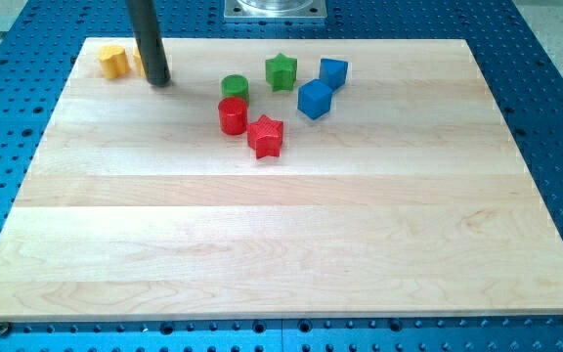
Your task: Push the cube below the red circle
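Note:
The red circle block (233,115) stands left of centre near the view's top, with a red star (265,136) touching its lower right and a green circle (235,88) just above it. A blue cube (315,99) sits to the right of these, and a second blue block (333,72) lies above and right of it. My tip (158,81) rests on the board near the top left, well left of the red circle and the cube.
A green star (281,71) lies between the green circle and the blue blocks. A yellow block (113,61) sits in the top left corner; another yellow block (138,64) is partly hidden behind my rod. The wooden board (281,244) lies on a blue perforated table.

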`<state>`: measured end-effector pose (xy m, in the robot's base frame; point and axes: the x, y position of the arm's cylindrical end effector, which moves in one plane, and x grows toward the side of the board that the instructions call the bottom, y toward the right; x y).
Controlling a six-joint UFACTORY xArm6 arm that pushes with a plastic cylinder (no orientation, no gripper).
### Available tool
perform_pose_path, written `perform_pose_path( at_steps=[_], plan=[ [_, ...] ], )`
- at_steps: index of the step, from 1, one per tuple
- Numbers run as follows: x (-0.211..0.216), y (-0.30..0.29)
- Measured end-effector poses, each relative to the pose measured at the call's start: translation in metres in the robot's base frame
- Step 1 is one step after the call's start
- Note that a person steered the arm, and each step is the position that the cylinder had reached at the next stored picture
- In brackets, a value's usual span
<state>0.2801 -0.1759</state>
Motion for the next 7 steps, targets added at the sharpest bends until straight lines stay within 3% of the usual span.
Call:
perform_pose_path(
  at_steps=[3, 4, 6, 7],
  plan=[
    [0.043, 0.025],
    [0.043, 0.025],
    [0.025, 0.100],
    [0.013, 0.098]
  ],
)
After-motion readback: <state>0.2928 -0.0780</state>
